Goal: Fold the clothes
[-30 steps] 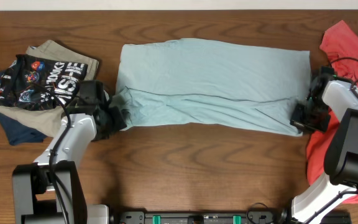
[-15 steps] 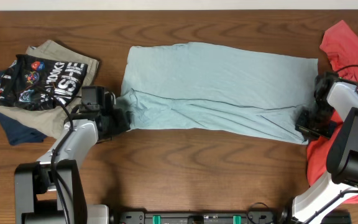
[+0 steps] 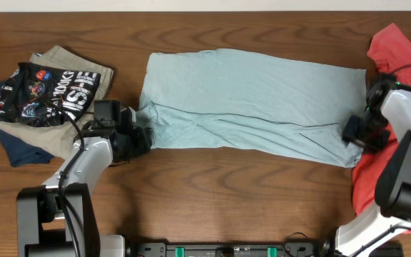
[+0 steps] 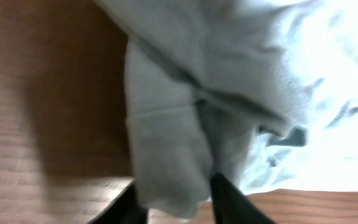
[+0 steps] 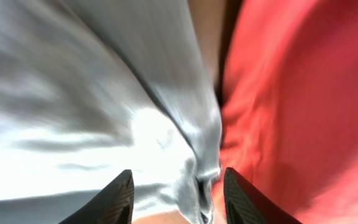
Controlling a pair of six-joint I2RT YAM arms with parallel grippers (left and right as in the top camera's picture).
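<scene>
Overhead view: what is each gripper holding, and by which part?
The light blue garment: left gripper pinches its near left corner, right gripper is still closing on its near right corner.
</scene>
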